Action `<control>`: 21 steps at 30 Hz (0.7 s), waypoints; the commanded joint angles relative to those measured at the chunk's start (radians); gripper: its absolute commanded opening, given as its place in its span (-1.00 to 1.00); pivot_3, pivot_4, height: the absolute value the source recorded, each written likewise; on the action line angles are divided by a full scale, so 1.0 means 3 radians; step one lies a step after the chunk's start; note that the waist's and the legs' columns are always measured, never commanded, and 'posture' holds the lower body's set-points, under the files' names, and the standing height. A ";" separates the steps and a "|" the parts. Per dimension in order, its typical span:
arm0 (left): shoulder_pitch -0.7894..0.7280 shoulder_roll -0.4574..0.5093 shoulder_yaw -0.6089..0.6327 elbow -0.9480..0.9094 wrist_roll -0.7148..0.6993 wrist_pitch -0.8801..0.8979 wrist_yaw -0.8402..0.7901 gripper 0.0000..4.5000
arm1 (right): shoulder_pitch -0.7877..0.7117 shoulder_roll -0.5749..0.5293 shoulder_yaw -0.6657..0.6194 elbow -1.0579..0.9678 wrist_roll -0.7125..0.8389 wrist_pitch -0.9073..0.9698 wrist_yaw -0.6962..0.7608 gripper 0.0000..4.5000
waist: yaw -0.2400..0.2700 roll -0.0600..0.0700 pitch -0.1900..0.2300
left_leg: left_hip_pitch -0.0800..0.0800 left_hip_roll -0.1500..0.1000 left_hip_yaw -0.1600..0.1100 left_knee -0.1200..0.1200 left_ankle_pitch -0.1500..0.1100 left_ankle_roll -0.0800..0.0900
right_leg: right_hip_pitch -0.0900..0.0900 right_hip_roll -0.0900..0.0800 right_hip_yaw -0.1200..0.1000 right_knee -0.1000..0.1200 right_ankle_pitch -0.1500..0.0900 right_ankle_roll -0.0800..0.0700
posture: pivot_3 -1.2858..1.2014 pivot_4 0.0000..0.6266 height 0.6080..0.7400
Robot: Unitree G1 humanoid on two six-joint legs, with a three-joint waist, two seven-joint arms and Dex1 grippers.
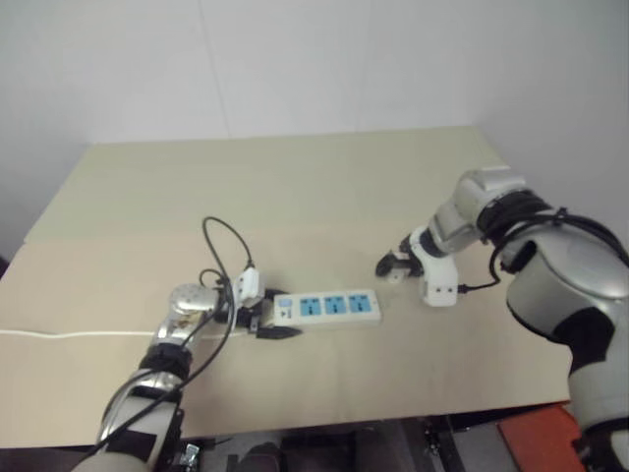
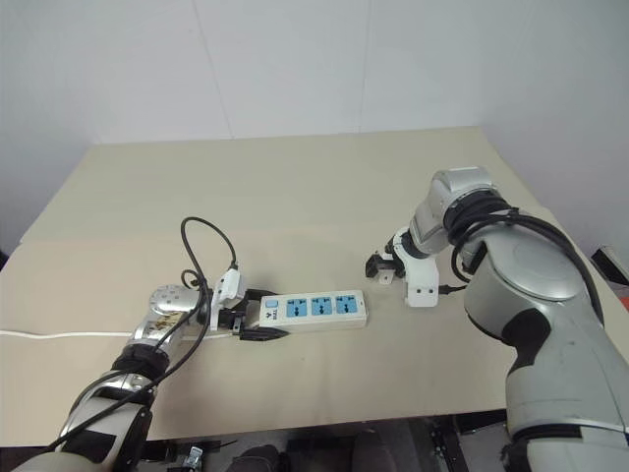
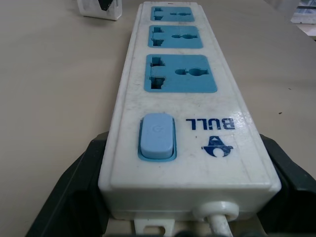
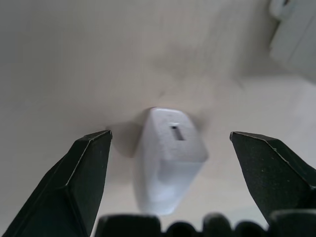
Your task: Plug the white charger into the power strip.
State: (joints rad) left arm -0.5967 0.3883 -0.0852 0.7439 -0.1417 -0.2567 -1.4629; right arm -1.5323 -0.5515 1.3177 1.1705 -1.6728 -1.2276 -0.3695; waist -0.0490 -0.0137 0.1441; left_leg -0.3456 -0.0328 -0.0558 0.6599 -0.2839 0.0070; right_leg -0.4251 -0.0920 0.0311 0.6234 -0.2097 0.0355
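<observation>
Two robot arms reach over a pale beige wooden desk [image 1: 295,187] set against a plain white wall. Near the middle of the desk, toward its front edge, lies the power strip [image 1: 327,308], a long flat white plastic bar with three blue sockets in a row, a small blue switch [image 3: 157,136] at one end and a thin white cord [image 1: 59,334] trailing off toward the desk's left edge. The left gripper [image 1: 263,323], with two black fingers, is clamped on the switch end of the power strip, one finger pressed against each long side, so the bar sits squarely between them and flat on the desk. Further toward the desk's right edge, well apart from the power strip, hangs the right gripper [image 4: 170,148], pointing steeply downward at the surface. Its two black fingers [image 4: 81,173] stand spread wide apart and hold nothing. Directly between them, touching neither finger, lies the white charger [image 4: 168,165], a small plain boxy white plastic plug adapter with a small dark slot on its upper face. It rests on the bare desk, and beside it the surface is blurred.
</observation>
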 commanded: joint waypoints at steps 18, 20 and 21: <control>0.0028 0.0000 -0.0014 -0.0134 -0.0066 -0.0046 0.0084 0.58 | -0.0198 0.0151 0.0453 0.0219 -0.0020 0.0090 -0.0478 -0.36 | -0.0035 0.0002 -0.0001 | 0.0002 -0.0001 0.0000 0.0000 0.0000 0.0001 | 0.0000 0.0000 0.0002 0.0002 0.0000 0.0000 | 0.03 -0.52 1.00; 0.0018 -0.0002 -0.0019 -0.0119 -0.0057 -0.0055 0.0086 0.58 | -0.0203 0.0154 0.0436 0.0240 0.0009 0.0092 -0.0425 -0.50 | -0.0044 0.0002 -0.0001 | 0.0002 -0.0001 -0.0001 0.0000 0.0000 0.0001 | 0.0001 0.0000 0.0002 0.0002 0.0000 0.0000 | 0.03 -0.52 1.00; 0.0015 -0.0004 -0.0020 -0.0115 -0.0057 -0.0056 0.0086 0.58 | -0.0204 0.0153 0.0436 0.0243 0.0023 0.0093 -0.0410 -0.50 | -0.0048 0.0002 -0.0001 | 0.0002 -0.0001 -0.0001 0.0000 0.0000 0.0001 | 0.0001 0.0000 0.0002 0.0002 0.0000 0.0000 | 0.03 -0.52 1.00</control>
State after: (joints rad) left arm -0.5810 0.3932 -0.0857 0.7237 -0.1456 -0.2579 -1.4402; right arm -1.5584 -0.5030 1.4590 1.2294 -1.6794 -1.2080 -0.5030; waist -0.0635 -0.0130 0.1437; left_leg -0.3448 -0.0332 -0.0560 0.6598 -0.2841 0.0075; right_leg -0.4249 -0.0919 0.0317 0.6243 -0.2097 0.0355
